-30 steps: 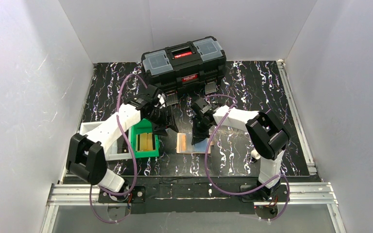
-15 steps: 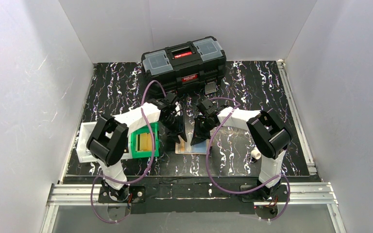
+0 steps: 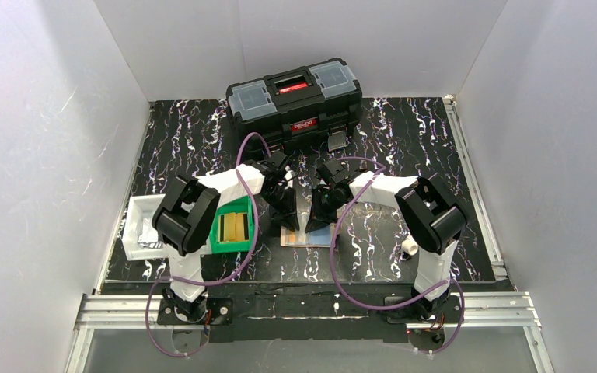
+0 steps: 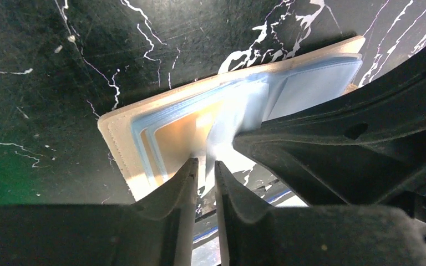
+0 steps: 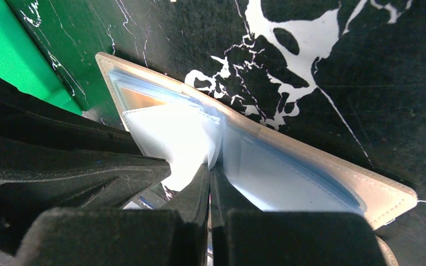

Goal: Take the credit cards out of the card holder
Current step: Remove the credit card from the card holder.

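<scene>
The card holder (image 3: pixel 316 239) (image 4: pixel 116 138) (image 5: pixel 380 191) lies open on the black marbled table, tan with pale blue leaves inside. An orange-tan credit card (image 4: pixel 180 133) (image 5: pixel 138 100) shows in its left pocket. My right gripper (image 3: pixel 315 221) (image 5: pixel 209 166) is shut on a thin pale blue leaf (image 5: pixel 215 148) that stands up at the holder's middle. My left gripper (image 3: pixel 288 217) (image 4: pixel 205 163) faces it from the left. Its jaws stand a narrow gap apart, with the edge of that blue leaf (image 4: pixel 209 155) between the tips. The two grippers nearly touch.
A black toolbox (image 3: pixel 294 101) stands at the back. A green bin (image 3: pixel 233 228) (image 5: pixel 11 50) with yellow-tan slabs sits just left of the holder, and a white tray (image 3: pixel 141 229) lies beyond it. A small white object (image 3: pixel 409 246) lies by the right arm.
My left arm swung right from over the green bin to the card holder, and its jaws narrowed a lot. The right gripper stayed shut at the holder's middle.
</scene>
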### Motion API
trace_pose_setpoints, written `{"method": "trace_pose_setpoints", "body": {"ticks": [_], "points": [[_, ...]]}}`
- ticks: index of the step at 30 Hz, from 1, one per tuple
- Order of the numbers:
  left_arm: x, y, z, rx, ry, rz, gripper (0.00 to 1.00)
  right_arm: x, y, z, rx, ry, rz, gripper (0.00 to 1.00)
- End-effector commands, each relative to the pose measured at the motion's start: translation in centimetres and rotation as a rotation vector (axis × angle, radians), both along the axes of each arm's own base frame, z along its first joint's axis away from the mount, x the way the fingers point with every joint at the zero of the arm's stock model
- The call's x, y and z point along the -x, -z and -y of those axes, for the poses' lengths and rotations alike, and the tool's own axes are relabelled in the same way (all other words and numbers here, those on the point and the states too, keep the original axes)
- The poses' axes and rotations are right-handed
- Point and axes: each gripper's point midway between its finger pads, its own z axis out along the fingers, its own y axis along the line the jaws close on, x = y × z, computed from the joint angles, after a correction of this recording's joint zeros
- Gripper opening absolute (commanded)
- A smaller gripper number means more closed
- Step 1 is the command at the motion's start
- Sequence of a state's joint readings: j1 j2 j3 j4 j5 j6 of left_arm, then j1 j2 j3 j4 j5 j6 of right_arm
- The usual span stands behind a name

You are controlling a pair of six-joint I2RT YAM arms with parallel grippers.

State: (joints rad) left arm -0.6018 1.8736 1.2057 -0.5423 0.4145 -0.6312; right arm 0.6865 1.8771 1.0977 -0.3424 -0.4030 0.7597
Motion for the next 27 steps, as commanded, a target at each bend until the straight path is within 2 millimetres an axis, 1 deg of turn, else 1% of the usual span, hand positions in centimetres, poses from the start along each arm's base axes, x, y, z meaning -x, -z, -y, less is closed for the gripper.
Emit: {"method": "trace_pose_setpoints", "body": {"ticks": [1, 3, 4, 5, 7, 10, 12, 15, 18, 21, 24, 25, 27], "points": [[-0.1, -0.6, 0.7, 0.03, 0.019, 0.013, 0.13, 0.9, 0.9, 1.2, 0.058, -0.004, -0.015, 0.01], [-0.2, -0.6, 0.7, 0.027, 0.017, 0.019, 0.07, 0.7, 0.4, 1.1, 0.05, -0.003, -0.005, 0.03], [-0.2, -0.6, 0.6, 0.022, 0.013, 0.02, 0.02, 0.6, 0.0, 1.0, 0.046, -0.002, 0.003, 0.06], [-0.2, -0.7, 0.5, 0.019, 0.009, 0.024, 0.0, 0.4, -0.4, 1.0, 0.043, -0.001, 0.01, 0.09], [-0.3, -1.0, 0.5, 0.017, 0.005, 0.036, 0.0, -0.1, -1.7, 0.8, 0.031, 0.005, 0.043, 0.19], [-0.4, -1.6, 0.5, 0.026, 0.006, 0.047, 0.0, -0.9, -4.5, 0.5, 0.002, 0.015, 0.099, 0.35], [-0.4, -2.0, 0.6, 0.034, 0.009, 0.054, 0.0, -1.5, -6.4, 0.6, -0.004, 0.022, 0.143, 0.43], [-0.4, -2.4, 0.7, 0.043, 0.014, 0.059, 0.0, -1.9, -8.4, 1.0, 0.008, 0.031, 0.186, 0.51], [-0.3, -3.0, 1.1, 0.065, 0.023, 0.061, 0.0, -2.1, -9.3, 1.9, 0.038, 0.046, 0.211, 0.55], [-0.1, -3.5, 1.8, 0.088, 0.042, 0.061, 0.05, -1.9, -9.5, 2.9, 0.057, 0.061, 0.222, 0.56], [0.3, -3.9, 2.6, 0.103, 0.06, 0.058, 0.14, -1.9, -9.8, 3.9, 0.057, 0.077, 0.231, 0.57], [0.3, -4.1, 2.9, 0.108, 0.064, 0.06, 0.19, -1.9, -10.0, 4.2, 0.057, 0.085, 0.235, 0.58], [0.6, -4.3, 3.5, 0.115, 0.076, 0.061, 0.25, -1.9, -10.5, 5.1, 0.054, 0.104, 0.252, 0.6]]}}
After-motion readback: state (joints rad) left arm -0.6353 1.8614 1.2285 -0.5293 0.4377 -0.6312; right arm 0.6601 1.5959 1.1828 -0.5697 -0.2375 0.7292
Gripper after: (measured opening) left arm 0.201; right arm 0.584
